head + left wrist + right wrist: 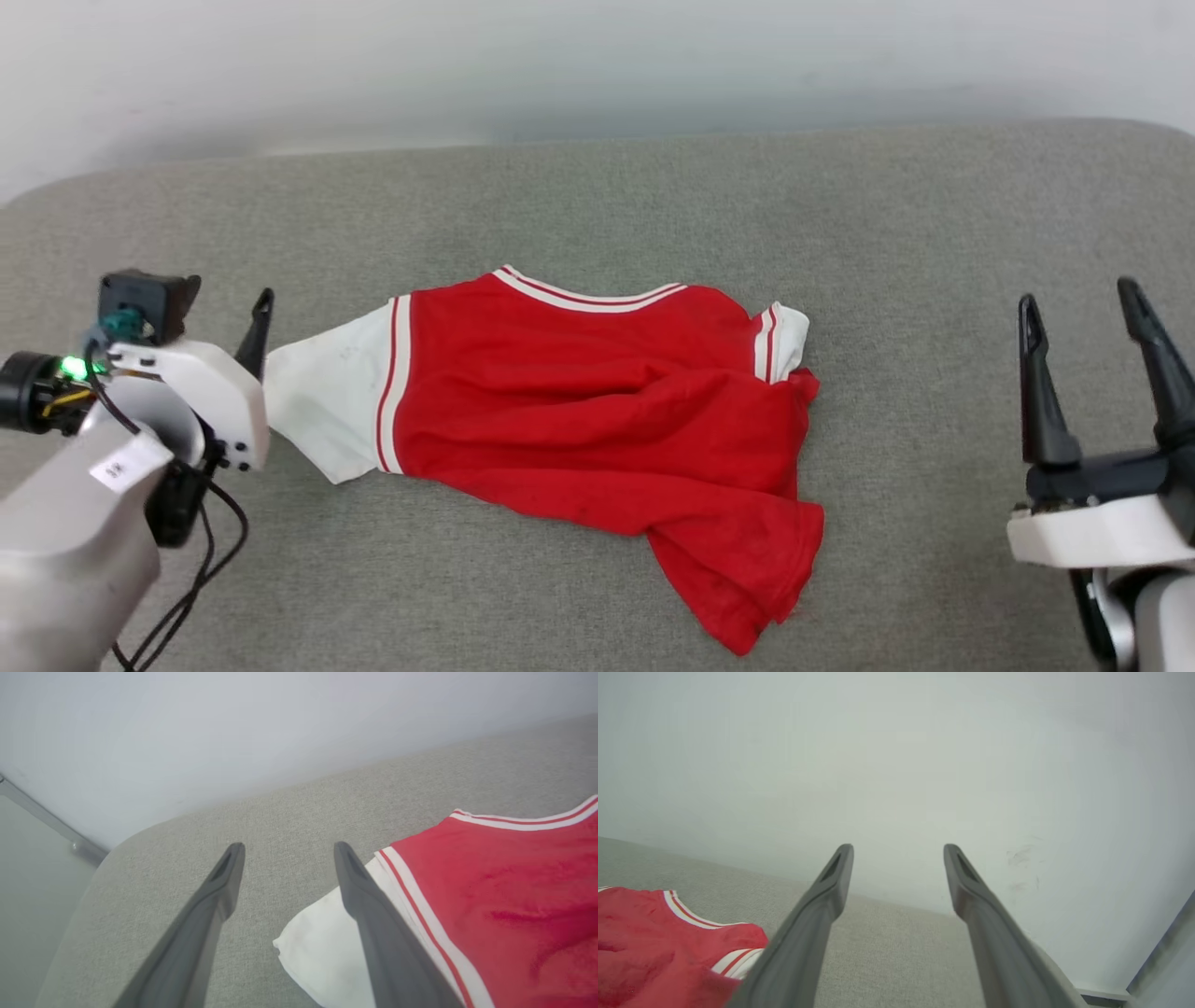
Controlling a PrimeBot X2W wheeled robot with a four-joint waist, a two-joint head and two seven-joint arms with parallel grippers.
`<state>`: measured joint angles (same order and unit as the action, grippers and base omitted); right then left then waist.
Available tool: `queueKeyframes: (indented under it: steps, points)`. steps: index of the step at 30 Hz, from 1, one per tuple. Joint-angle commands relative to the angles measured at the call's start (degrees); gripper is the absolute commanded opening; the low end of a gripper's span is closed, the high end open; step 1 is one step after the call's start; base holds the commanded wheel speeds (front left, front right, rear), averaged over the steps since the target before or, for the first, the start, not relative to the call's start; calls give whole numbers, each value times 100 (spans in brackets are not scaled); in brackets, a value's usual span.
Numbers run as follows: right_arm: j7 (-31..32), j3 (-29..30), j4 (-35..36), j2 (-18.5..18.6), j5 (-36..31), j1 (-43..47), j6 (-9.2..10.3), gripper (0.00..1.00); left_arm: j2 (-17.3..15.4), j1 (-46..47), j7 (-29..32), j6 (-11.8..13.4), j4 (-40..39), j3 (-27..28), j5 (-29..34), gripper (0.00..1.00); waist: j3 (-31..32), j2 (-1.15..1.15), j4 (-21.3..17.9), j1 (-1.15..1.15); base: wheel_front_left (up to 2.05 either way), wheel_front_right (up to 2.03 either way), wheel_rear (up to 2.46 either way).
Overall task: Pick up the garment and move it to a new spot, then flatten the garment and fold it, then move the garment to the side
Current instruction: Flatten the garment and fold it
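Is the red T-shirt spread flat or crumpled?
Crumpled, only partly spread. The garment has one white sleeve laid out, but its red body is wrinkled and bunched toward the other sleeve.

Lab-like room, grey fabric surface (597,187), bare wall (597,56)

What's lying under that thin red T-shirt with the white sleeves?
The red T-shirt lies on a grey fabric-covered surface, visible all around it. Anything beneath the rumpled cloth is covered, so unseen.
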<state>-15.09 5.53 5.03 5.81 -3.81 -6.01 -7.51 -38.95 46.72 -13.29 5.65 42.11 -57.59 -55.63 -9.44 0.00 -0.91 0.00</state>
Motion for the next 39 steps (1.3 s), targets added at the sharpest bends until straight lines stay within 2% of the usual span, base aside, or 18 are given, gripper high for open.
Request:
queueKeyframes:
  steps: [1,3,7,9,12,15,16,19,24,27,32,35,38,39]
  points:
    - [-11,-81,30,180,3,-206,4,100,15,-194,-129,250,-240,116,109,100,133,0,107,0,0,0,0]
    - [-11,-246,10,446,31,-418,4,100,11,-408,-185,575,-645,382,255,100,197,0,165,0,0,0,0]
    - [-11,-818,-389,1091,284,-881,4,100,7,-1235,-189,1379,-1971,1335,941,100,283,0,267,0,0,0,0]
    - [170,-1260,-627,1461,551,-1281,4,100,56,-1679,-188,1699,-2556,1849,1293,100,296,0,304,0,0,0,0]
    - [943,-2099,-748,2132,1133,-1819,4,100,264,-2420,-189,2003,-3285,2568,1795,100,291,0,366,0,0,0,0]
    - [2042,-3014,-696,2722,1950,-2370,3,100,525,-3047,-189,2147,-3831,3108,2282,100,271,0,441,0,0,0,0]
    - [3229,-4000,-524,3279,2838,-2908,5,100,832,-3515,-189,2107,-4194,3468,2709,100,222,0,510,0,0,0,0]
    - [4318,-4818,-411,3644,3582,-3478,5,100,1126,-3837,-190,2019,-4385,3732,3055,100,117,0,568,0,0,0,0]
    - [5510,-5945,-633,3642,4589,-4271,4,100,1649,-4067,-190,1740,-4470,3990,3456,100,-124,0,687,0,0,0,0]
    - [5743,-6610,-1032,3479,4815,-4580,4,100,1941,-4059,-190,1541,-4413,4142,3639,100,-273,0,777,0,0,0,0]
    - [5625,-7556,-1959,3054,5044,-4658,4,100,2338,-3923,-191,1158,-4216,4384,3929,100,-442,0,914,0,0,0,0]
    - [5527,-7887,-2429,2791,5193,-4296,2,100,2576,-3972,-190,927,-4091,4558,4133,100,-443,0,971,0,0,0,0]
    - [5317,-7942,-2474,2673,5207,-4208,-6,100,2684,-4055,-190,794,-4020,4716,4251,100,-379,0,925,0,0,0,0]
    - [5200,-7940,-2432,2664,5192,-4251,-5,23,2718,-4093,-191,752,-4009,4791,4296,100,-345,0,888,0,0,0,0]
